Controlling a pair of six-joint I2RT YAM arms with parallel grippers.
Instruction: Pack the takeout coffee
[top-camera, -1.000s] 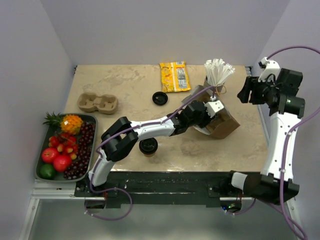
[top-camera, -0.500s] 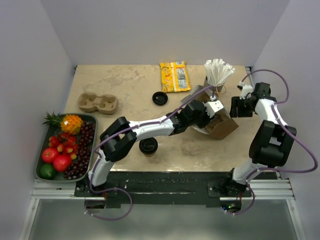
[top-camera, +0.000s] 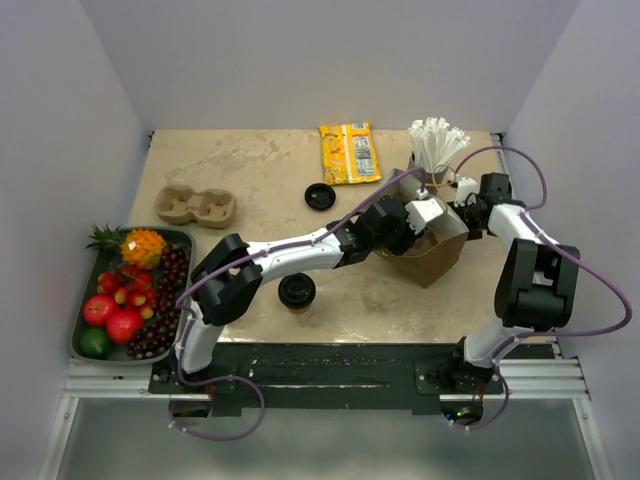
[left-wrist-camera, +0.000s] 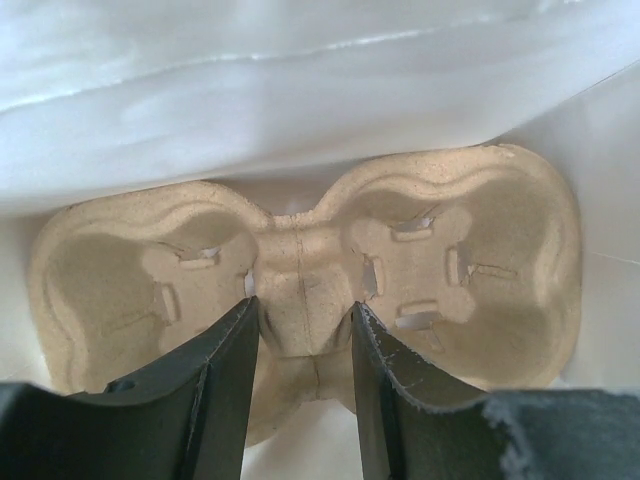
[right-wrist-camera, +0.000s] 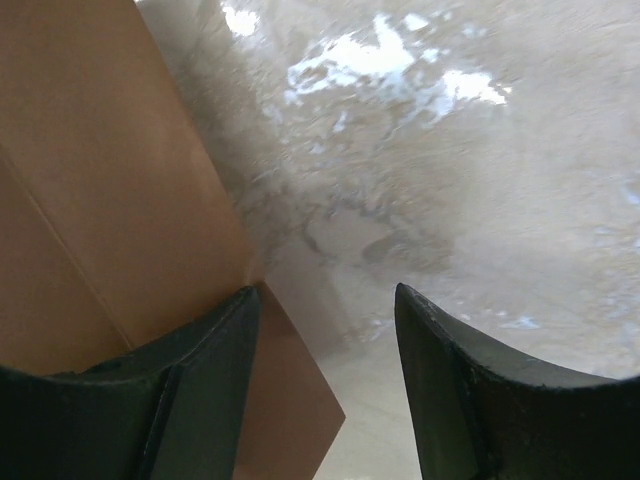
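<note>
kraft-brown lidded paper cup (top-camera: 297, 291) stands by the front edge of the bench (top-camera: 420, 312), well apart from both grippers: left gripper (left-wrist-camera: 304, 305) clamps moulded cardboard carrier (left-wrist-camera: 470, 270) inside brown paper bag (top-camera: 435, 262), right gripper (right-wrist-camera: 325, 292) gapes beside it.

Soft, even light from above; shadows are weak. The right wrist view is blurred, with white glare on the bench (right-wrist-camera: 400, 60).

carrier in bag (left-wrist-camera: 300, 290): moulded pulp card, matt, fibrous
bag (right-wrist-camera: 90, 180): kraft-brown paper outside, smooth and matt; white, creased, faintly shiny inside
tabletop (right-wrist-camera: 470, 160): mottled beige stone look, faint sheen
snack packet (top-camera: 349, 152): glossy yellow film
loose lid (top-camera: 320, 196): black plastic, smooth
</note>
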